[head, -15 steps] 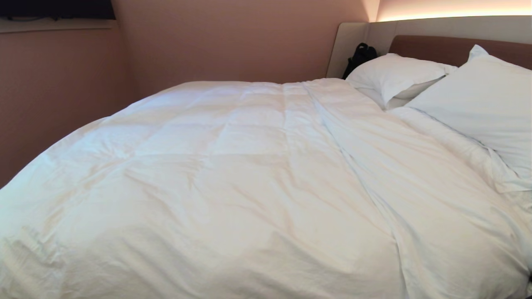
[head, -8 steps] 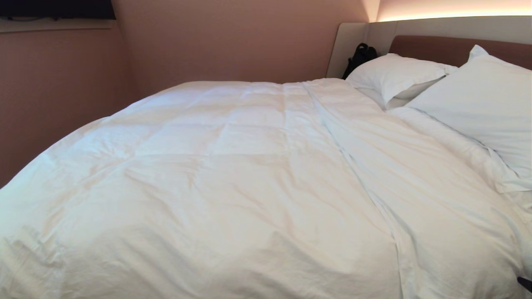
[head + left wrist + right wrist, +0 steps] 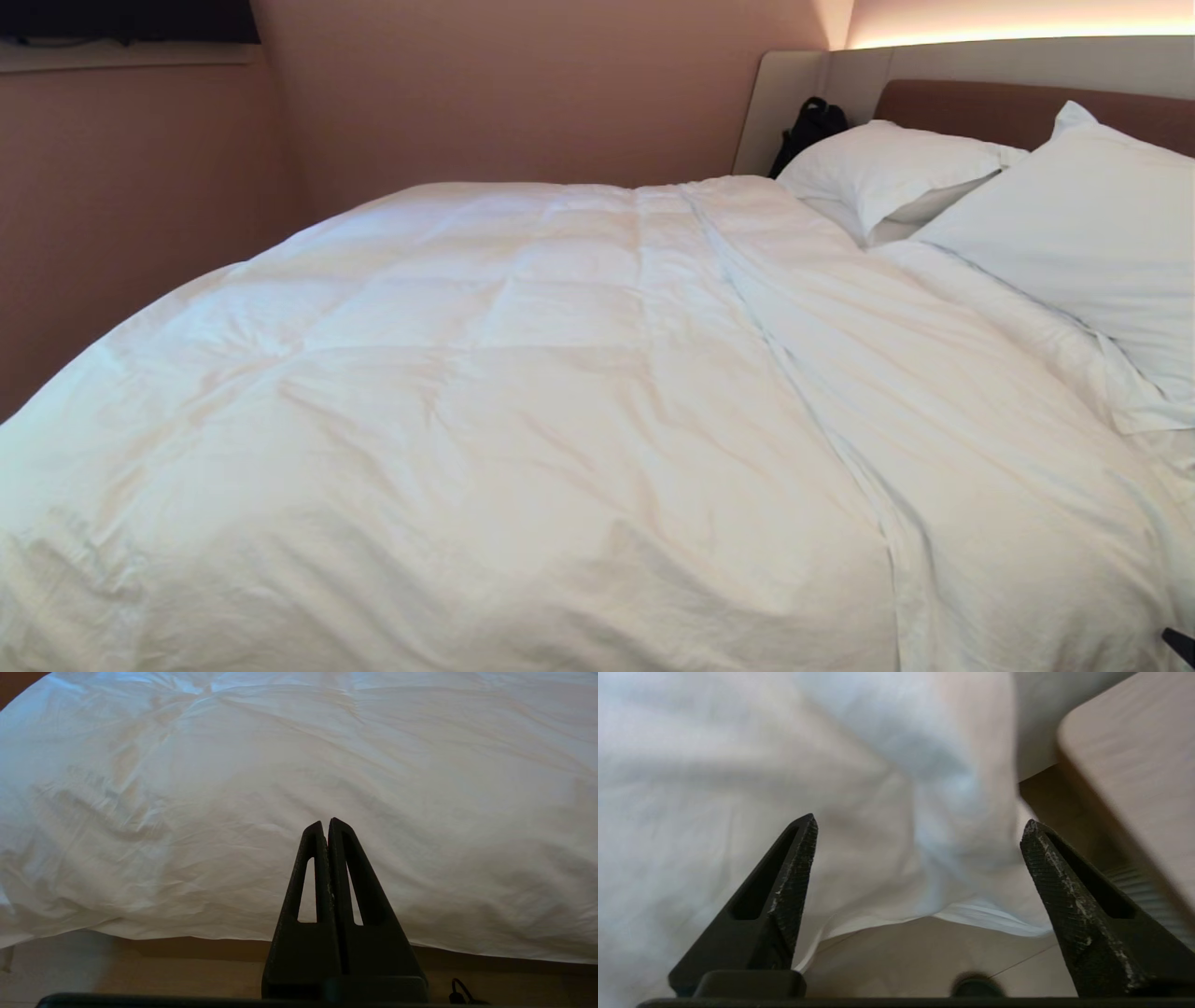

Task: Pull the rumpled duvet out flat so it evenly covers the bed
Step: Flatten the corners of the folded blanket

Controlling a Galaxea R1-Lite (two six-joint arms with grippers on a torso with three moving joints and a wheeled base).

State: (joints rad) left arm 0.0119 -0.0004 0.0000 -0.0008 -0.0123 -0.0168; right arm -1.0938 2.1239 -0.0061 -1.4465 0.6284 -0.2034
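The duvet (image 3: 523, 401) is a puffy white quilt with faint square stitching, spread wrinkled over nearly the whole bed, whose brown headboard (image 3: 1008, 107) stands at the right. My left gripper (image 3: 327, 822) is shut and empty, parked low and pointing at the duvet's (image 3: 233, 788) hanging near side. My right gripper (image 3: 920, 821) is open wide, with the duvet's (image 3: 784, 765) drooping edge beyond its fingertips and nothing between them. In the head view only a dark sliver of the right gripper (image 3: 1180, 642) shows, at the bottom right corner.
Two white pillows (image 3: 887, 168) (image 3: 1092, 233) lie by the headboard, with a black bag (image 3: 810, 126) at its far end. Pink walls close in behind and to the left. A wooden bedside unit (image 3: 1134, 765) stands close to the right gripper. Beige floor (image 3: 140, 970) runs below the duvet's edge.
The dark sliver of my right gripper has come a little further into the bottom right corner of the head view. The duvet's near right part has shifted a little; the pillows lie as before.
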